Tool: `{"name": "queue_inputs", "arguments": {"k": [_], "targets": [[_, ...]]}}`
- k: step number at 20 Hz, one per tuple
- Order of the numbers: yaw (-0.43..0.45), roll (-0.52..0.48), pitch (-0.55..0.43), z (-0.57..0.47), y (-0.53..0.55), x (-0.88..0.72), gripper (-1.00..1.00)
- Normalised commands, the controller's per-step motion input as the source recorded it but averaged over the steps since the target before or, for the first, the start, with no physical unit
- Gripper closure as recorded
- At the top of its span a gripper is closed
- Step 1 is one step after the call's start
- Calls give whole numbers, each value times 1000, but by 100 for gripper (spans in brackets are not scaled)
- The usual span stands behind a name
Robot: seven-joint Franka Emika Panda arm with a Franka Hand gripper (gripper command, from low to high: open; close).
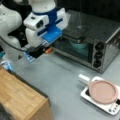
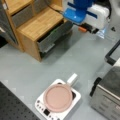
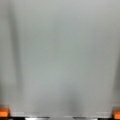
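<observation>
Jaws spread wide over bare table (image 3: 60, 55) (toaster oven (image 1: 92, 40) near).

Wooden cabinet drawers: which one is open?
The lower drawer, pulled out with its grey front past the cabinet; the upper one sits flush.

Robot arms: one, white and blue, in both front views (image 1: 42, 22).
Grippers: one (image 1: 48, 50), orange-tipped; two orange fingertips at the wrist view's bottom corners (image 3: 3, 112).
Toaster ovens: one (image 1: 100, 35), at a front view's right.
Oven knobs: three (image 1: 99, 46), stacked in a column.
Bowls: one, teal, inside the oven (image 1: 78, 47), probably a bowl, partly hidden.
Pans: one, pink with a white handle (image 2: 58, 97).
Hot plates: one, white, under the pan (image 2: 76, 96).
Wooden cabinets: one (image 2: 37, 25).
Drawers: one open (image 2: 53, 35).
Tables: one, grey (image 1: 60, 75).
</observation>
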Motion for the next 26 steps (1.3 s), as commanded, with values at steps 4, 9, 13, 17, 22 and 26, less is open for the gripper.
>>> {"name": "queue_inputs", "arguments": {"k": [4, 9, 13, 17, 22, 26], "targets": [[142, 118, 30, 2, 5, -5, -100], [99, 191, 5, -2, 3, -20, -100], [45, 226, -8, -5, -6, -40, -100], [35, 297, -15, 14, -2, -105, -100], [22, 270, -13, 26, 44, -201, -100], [30, 200, -31, -33, 113, -259, -100]]}}
